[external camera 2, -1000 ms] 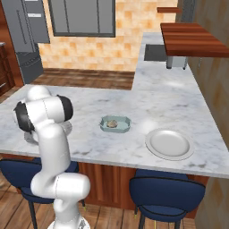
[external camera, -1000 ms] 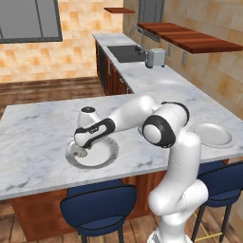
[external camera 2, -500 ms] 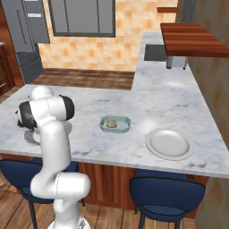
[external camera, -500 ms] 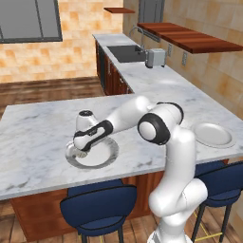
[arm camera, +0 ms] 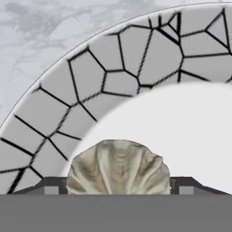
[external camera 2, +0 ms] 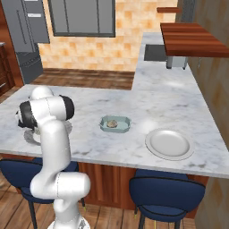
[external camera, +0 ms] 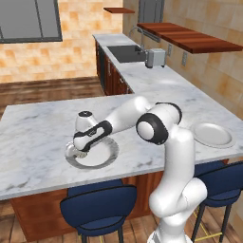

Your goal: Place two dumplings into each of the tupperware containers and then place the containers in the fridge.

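Gripper low over a plate, jaws straddling one dumpling, grip not confirmed.

On the left of the counter the gripper (external camera: 76, 151) points down into the patterned plate (external camera: 108, 154), forearm stretched level from the elbow. The dumpling (arm camera: 118, 166) lies between the fingertips (arm camera: 53, 185), which stand wide, just beside its flanks; contact cannot be told. Judged light, soft and easily crushed: take it across its broad pleated sides. Further right, the blue-green container (external camera 2: 115, 124) already holds one piece.
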